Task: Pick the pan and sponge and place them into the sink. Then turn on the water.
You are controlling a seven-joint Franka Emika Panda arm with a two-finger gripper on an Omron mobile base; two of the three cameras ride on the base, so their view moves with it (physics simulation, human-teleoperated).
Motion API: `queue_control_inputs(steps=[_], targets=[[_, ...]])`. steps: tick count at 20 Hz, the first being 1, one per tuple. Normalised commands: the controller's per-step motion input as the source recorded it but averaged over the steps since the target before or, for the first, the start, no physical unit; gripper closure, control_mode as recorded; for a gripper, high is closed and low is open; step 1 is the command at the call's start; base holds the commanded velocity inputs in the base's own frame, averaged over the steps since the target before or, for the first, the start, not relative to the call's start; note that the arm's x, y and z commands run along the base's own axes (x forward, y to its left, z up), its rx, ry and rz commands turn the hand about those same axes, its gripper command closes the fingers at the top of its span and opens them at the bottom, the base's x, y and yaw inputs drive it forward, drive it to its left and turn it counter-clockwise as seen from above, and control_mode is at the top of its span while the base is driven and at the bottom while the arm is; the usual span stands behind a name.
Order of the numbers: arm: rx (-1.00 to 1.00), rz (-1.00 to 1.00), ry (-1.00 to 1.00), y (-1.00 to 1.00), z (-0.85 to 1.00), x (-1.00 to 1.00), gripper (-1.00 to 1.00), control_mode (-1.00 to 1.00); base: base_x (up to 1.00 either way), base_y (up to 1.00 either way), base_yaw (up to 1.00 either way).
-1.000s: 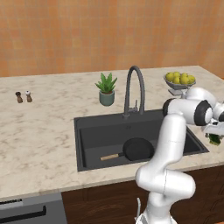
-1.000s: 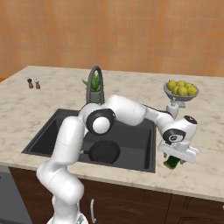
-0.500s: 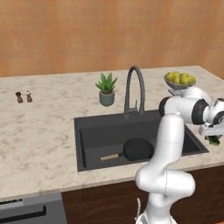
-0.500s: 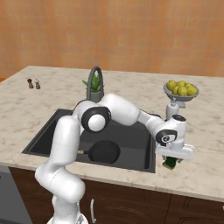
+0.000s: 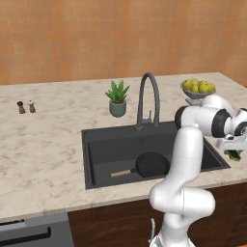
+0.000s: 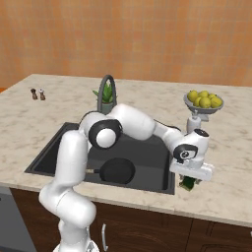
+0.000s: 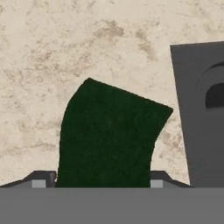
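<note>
The dark green sponge (image 7: 109, 135) lies on the marble counter just right of the sink (image 5: 111, 140), near the front edge. My gripper (image 7: 100, 181) points down over it, and both fingertips (image 7: 43, 180) press against its sides. In the base views the sponge (image 5: 235, 155) (image 6: 187, 183) peeks out beneath the gripper (image 5: 234, 147) (image 6: 191, 176). The black pan (image 5: 152, 164) (image 6: 117, 171) rests inside the sink (image 6: 54, 157), its wooden handle pointing left. No water runs from the faucet (image 5: 147, 96).
A bowl of lemons (image 5: 198, 88) (image 6: 204, 100) stands behind the gripper on the counter. A potted plant (image 5: 117, 99) sits behind the sink, left of the faucet (image 6: 109, 86). Two small shakers (image 5: 26, 106) stand far left. The sink's corner (image 7: 188, 109) lies close beside the sponge.
The fingers have closed in from wide open onto the sponge's sides. The hand has shifted slightly left, toward the sink; the pan has not moved.
</note>
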Motion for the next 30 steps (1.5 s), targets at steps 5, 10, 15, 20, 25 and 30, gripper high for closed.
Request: queue_control_inputs(steps=[5,10,15,20,25,30], targets=[[-0.03,0.39,0.02,0.84,-0.11,0.12,1.0,-1.0,0.0,0.0,0.0],[-0.03,0.92,0.0,0.1,-0.08,0.04,1.0,-1.0,0.0,0.0,0.0],[-0.02,0.99,0.0,0.0,0.07,0.0,1.0,-1.0,0.0,0.0,0.0],[0.0,0.94,0.1,0.0,0.33,0.0,1.0,-1.0,0.0,0.0,0.0],[0.0,0.95,0.16,0.02,0.33,0.0,1.0,-1.0,0.0,0.0,0.0],[0.0,0.95,0.19,0.05,0.31,0.0,1.0,-1.0,0.0,0.0,0.0]])
